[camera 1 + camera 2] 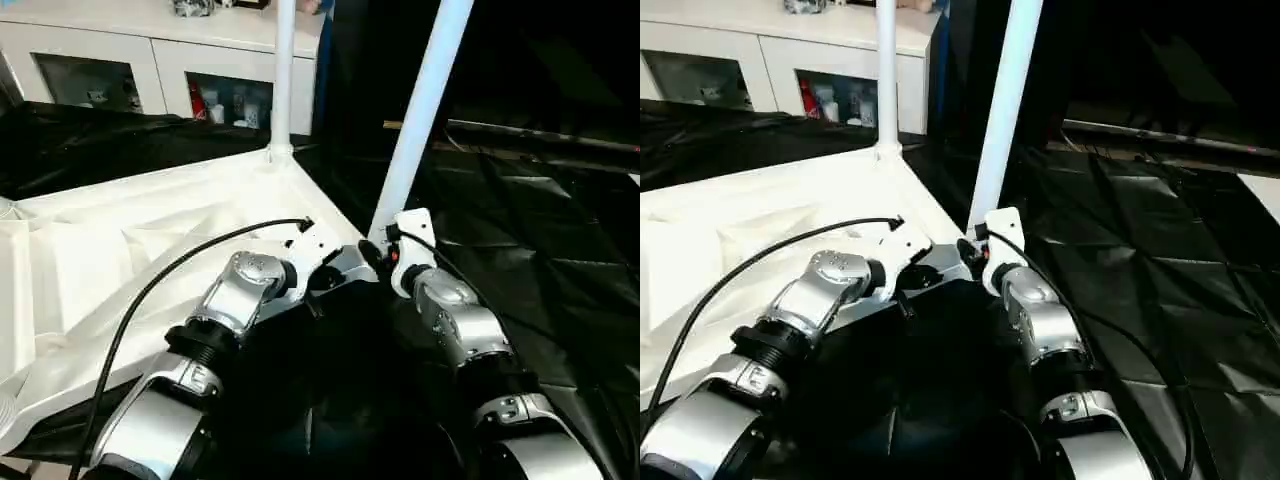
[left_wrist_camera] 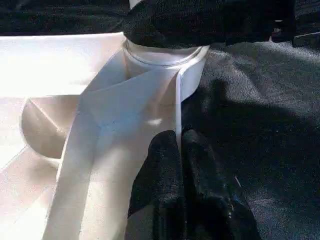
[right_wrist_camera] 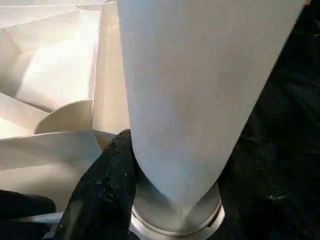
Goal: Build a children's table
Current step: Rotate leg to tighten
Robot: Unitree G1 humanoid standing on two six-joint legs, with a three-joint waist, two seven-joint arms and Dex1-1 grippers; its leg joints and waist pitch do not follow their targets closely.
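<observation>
The left gripper (image 2: 181,150) has its two black fingers closed on the rim of the tabletop (image 1: 150,240), one on each side, holding it just beside the near corner socket (image 2: 165,62). The right gripper (image 3: 165,165) is clamped on the near leg (image 1: 425,110), low down where the tube enters that socket; one black finger (image 3: 107,185) lies flat against the tube's side, and the other is hidden behind the tube.

The white tabletop lies upside down on the black cloth (image 1: 540,270) of the work table, ribbed underside facing up, at the robot's left and centre. Two white tube legs show: the near one, leaning slightly to the right from the near corner, and a far leg (image 1: 283,70) standing upright in the far corner socket. Both run out of the top of the head views.

Two silver forearms reach in from below, one on each side, and a black cable (image 1: 160,290) loops along the left one. Behind the table stands a white cabinet (image 1: 150,60) with glass-fronted compartments.
</observation>
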